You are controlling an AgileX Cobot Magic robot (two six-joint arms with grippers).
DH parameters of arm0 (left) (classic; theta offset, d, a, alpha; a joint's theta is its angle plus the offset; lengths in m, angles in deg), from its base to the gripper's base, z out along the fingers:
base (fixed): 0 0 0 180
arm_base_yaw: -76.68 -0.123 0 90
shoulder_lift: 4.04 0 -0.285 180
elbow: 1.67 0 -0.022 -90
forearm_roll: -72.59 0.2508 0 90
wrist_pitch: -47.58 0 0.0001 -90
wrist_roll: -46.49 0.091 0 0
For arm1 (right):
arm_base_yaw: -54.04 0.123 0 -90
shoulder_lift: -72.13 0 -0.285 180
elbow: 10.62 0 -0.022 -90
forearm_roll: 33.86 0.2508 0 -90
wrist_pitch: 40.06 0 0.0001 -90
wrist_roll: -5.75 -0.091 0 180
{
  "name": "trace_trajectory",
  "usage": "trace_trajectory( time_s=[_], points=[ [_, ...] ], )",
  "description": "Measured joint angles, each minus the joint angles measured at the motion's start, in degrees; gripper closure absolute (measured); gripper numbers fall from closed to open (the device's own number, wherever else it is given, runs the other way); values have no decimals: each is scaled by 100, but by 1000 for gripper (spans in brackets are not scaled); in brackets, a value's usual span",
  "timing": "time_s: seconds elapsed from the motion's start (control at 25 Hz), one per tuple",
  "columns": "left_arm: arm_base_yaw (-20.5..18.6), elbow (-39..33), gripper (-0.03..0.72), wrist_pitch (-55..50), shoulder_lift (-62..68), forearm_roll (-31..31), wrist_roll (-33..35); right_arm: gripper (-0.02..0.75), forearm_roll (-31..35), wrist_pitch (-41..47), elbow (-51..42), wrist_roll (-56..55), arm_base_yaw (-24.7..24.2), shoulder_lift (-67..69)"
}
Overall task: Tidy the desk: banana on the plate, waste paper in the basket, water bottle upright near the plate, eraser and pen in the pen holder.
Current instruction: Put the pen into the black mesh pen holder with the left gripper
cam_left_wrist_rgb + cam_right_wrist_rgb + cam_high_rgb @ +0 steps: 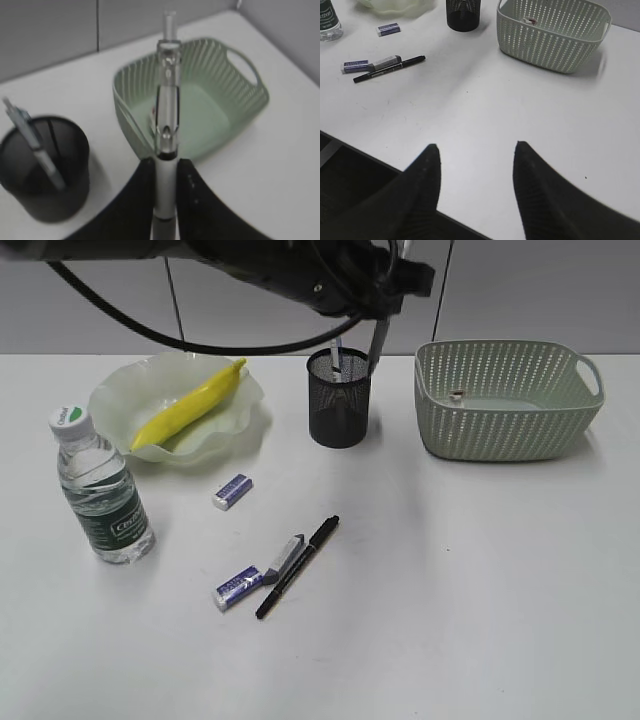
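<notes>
A large plain white desk (480, 580) fills the scene, with a pale grey panelled wall behind its far edge.

Nearest the viewer, a black pen (297, 566) lies diagonally, its long axis running from near left to far right. A grey-and-white eraser (284, 558) touches its left side, and a blue-and-white sleeved eraser (238, 587) lies just beside that. At the left stands a small clear plastic water bottle (100, 490) with a white cap and dark green label, upright. A second blue-and-white eraser (231, 491) lies to the right of the bottle.

Farther back, a yellow banana (190, 405) rests in the pale green translucent plate (235, 425) with a ruffled rim, its long axis slanting from near left to far right. To the right stands a black mesh pen holder (338, 400) with a pen in it, then a sage green perforated basket (505, 405).

The left arm reaches in from the upper left, above the holder. The left gripper (165, 172) is clamped on a silver-and-clear pen (167, 95), whose long axis extends away from the jaws.

The right gripper (476, 165) hovers well above the near edge of the desk, its jaws apart and holding nothing.
</notes>
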Motion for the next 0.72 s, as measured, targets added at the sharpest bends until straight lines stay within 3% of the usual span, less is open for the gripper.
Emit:
trace_trajectory(
  time_s=[0.2, 0.4, 0.72],
  points=[
    [-283, 0, 605, 1422, 181, -23, 0, 353, 0, 0, 0, 0, 0, 0],
    [-614, 0, 605, 2199, 674, -74, 0, 353, 0, 0, 0, 0, 0, 0],
    [-915, 0, 605, 3199, 1279, -1213, 0, 353, 0, 0, 0, 0, 0, 0]
  ],
)
